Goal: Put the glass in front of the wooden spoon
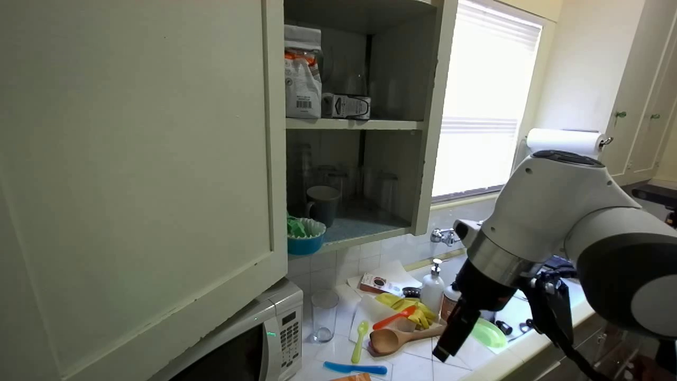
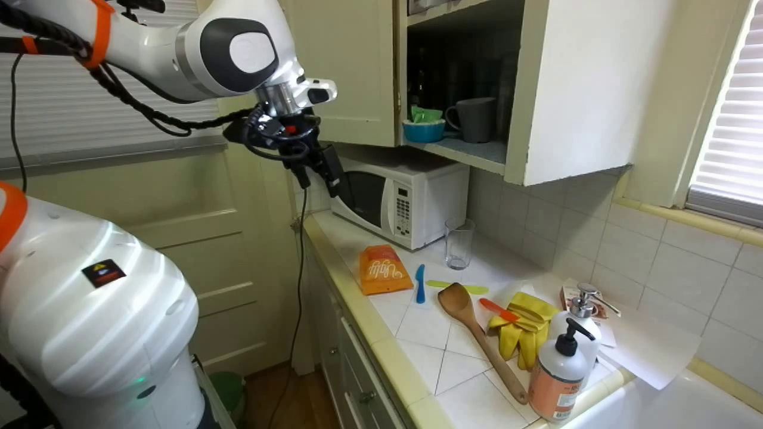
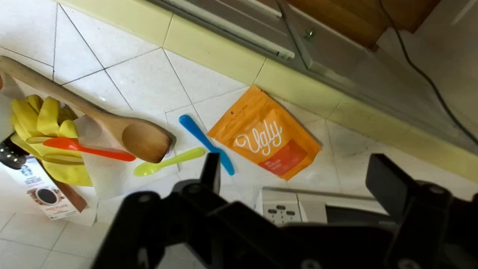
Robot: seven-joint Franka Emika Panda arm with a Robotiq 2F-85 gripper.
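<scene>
A clear, empty glass stands upright on the counter beside the microwave; it also shows in an exterior view. In the wrist view I cannot see it. The light tan wooden spoon lies flat on the counter. Its broad end also shows in an exterior view and in the wrist view, at the left. My gripper is open and empty, its fingers wide apart. It hangs high above the counter in front of the microwave, apart from glass and spoon, as an exterior view shows.
An orange pouch, a blue knife, a yellow-green utensil and a red utensil lie near the spoon. Yellow gloves and soap bottles are beside it. The microwave and open cupboard stand close.
</scene>
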